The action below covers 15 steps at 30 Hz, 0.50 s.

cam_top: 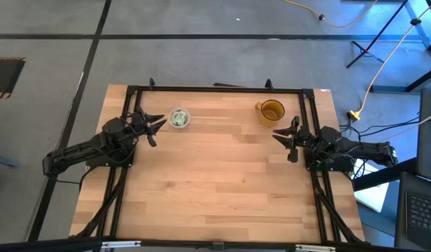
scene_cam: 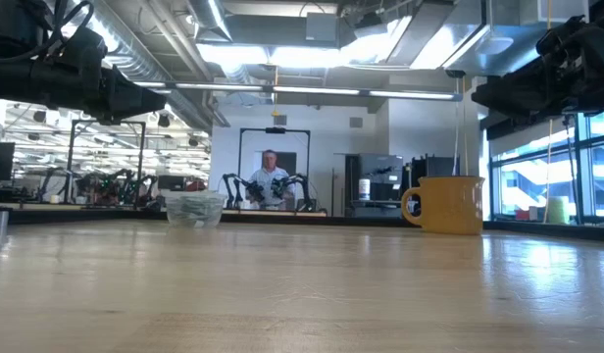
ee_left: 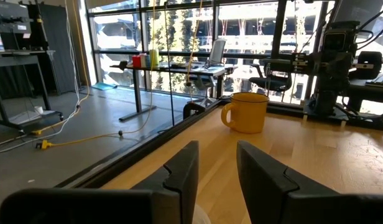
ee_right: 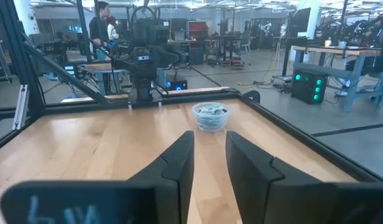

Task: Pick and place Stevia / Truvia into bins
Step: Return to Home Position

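The clear cup (cam_top: 179, 117) stands upright on the table's far left part, with green and white sachets (ee_right: 210, 112) inside it. The amber-yellow mug (cam_top: 271, 111) stands on its base at the far right part, handle toward the left. I see no loose sachets on the wood. My left gripper (cam_top: 154, 128) hovers just left of the clear cup, open and holding nothing, and its wrist view looks across at the mug (ee_left: 247, 112). My right gripper (cam_top: 284, 143) hovers just near of the mug, open and holding nothing, facing the clear cup (ee_right: 210, 116).
A dark metal frame (cam_top: 215, 89) runs along the far edge and both sides of the table. Bare wood (cam_top: 215, 189) spreads over the middle and near half. A person (scene_cam: 273, 181) sits far behind the table. Cables lie on the floor at right.
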{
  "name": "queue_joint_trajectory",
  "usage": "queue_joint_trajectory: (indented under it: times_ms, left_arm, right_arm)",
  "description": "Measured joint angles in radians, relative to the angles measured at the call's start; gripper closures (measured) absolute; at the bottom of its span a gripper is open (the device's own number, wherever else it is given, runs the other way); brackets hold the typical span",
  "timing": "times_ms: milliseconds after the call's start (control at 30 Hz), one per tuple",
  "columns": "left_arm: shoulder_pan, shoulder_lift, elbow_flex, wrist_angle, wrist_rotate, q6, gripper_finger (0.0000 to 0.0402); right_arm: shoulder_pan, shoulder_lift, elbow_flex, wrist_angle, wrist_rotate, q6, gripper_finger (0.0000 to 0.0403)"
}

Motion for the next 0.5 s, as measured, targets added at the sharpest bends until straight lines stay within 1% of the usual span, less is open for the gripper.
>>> queue_joint_trajectory:
  times_ms: [500]
  left_arm:
    - [0.000, 0.000, 0.000, 0.000, 0.000, 0.000, 0.0295]
  right_arm:
    - [0.000, 0.000, 0.000, 0.000, -0.001, 0.000, 0.0307]
